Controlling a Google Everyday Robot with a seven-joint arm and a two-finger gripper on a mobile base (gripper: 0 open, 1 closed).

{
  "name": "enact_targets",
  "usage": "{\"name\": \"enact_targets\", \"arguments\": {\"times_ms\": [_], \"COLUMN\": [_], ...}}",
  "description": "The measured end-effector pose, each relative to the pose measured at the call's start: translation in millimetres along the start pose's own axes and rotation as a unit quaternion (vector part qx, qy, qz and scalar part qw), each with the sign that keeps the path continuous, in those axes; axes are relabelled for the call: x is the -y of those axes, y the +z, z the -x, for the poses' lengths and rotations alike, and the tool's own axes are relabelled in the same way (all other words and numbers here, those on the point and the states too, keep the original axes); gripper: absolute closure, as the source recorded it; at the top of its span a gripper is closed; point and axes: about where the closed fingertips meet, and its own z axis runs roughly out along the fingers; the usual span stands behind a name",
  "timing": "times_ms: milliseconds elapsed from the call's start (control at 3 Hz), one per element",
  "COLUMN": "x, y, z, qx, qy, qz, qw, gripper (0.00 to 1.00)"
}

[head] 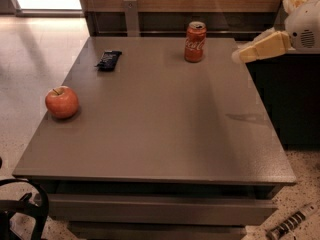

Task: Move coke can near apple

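Observation:
The coke can [194,42], orange-red with white script and a silver top, stands upright near the far edge of the grey table [160,134]. The apple [62,102], red-orange with a short stem, sits at the table's left edge. My gripper [241,55] is at the right, above the table's far right edge. It hangs to the right of the can and does not touch it. It holds nothing.
A flat dark snack wrapper [108,59] lies at the table's far left. A wooden wall with a metal post [131,17] runs behind the table. A dark cabinet [290,99] stands right of the table. Speckled floor lies to the left.

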Motion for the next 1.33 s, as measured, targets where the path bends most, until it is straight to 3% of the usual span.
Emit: {"name": "enact_targets", "arguments": {"times_ms": [1000,1333], "x": [5.5,6.7], "y": [57.1,79.7], "z": [-8.7,-12.2], "qx": [0.045,0.068], "qy": [0.048,0.068], "qz": [0.027,0.039], "qw": [0.9975,0.9945], "gripper": [0.00,0.00]}}
